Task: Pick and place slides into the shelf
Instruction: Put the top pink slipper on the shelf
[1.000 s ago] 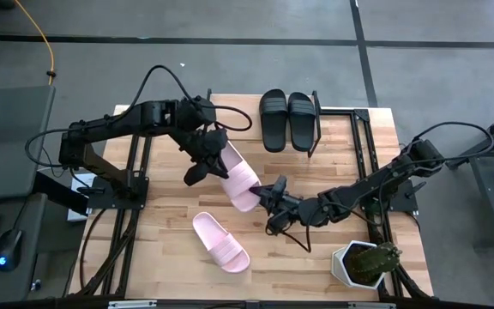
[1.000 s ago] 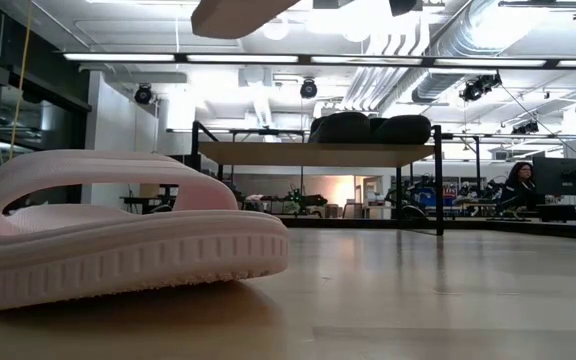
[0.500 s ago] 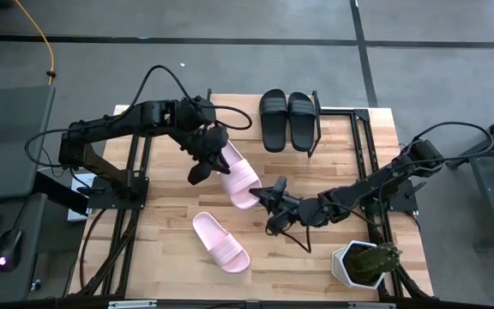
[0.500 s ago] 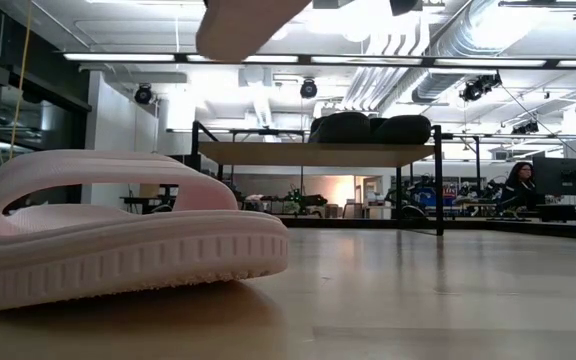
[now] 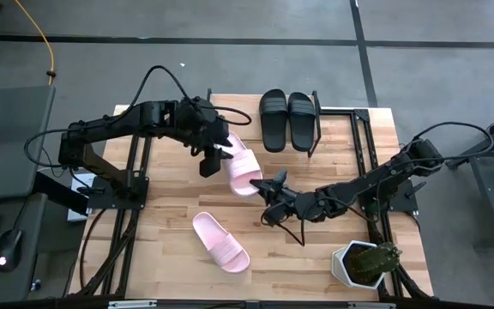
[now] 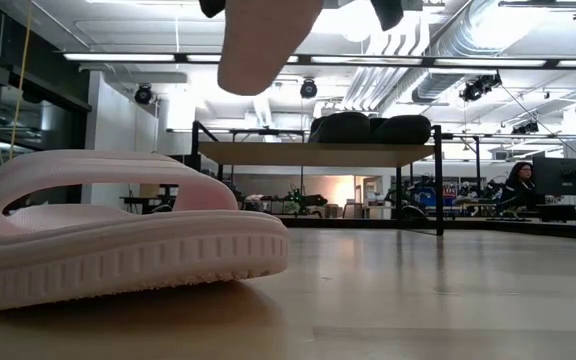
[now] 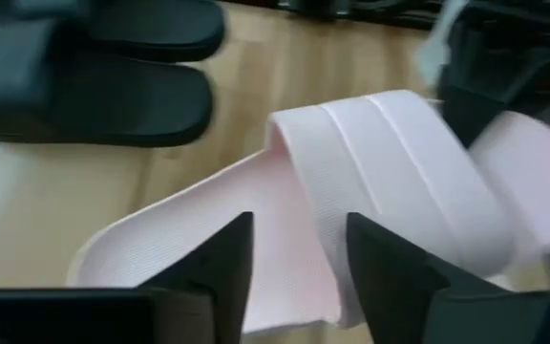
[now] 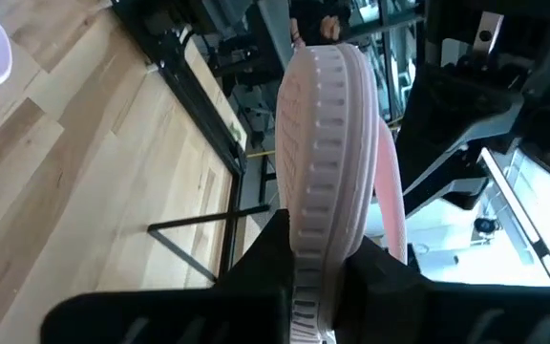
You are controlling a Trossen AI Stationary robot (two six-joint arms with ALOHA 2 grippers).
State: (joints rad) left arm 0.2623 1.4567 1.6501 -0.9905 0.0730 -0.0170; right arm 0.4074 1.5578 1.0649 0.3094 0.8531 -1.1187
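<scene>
The right gripper clamps one pink slide (image 5: 243, 163) in the air at table centre: left gripper (image 5: 215, 156) opening at its 9 o'clock, right gripper (image 5: 270, 190) at 5. The other pink slide (image 5: 219, 242) lies at the table's 6 o'clock; the black pair (image 5: 289, 118) sits on the shelf (image 5: 337, 129) at 12.

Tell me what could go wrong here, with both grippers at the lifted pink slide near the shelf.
1. Only the right gripper grips the lifted pink slide; if it twists, the slide may slip free.
2. The black slides already fill part of the shelf, so the pink one could knock them.
3. If dropped, it could land on the other pink slide.
</scene>
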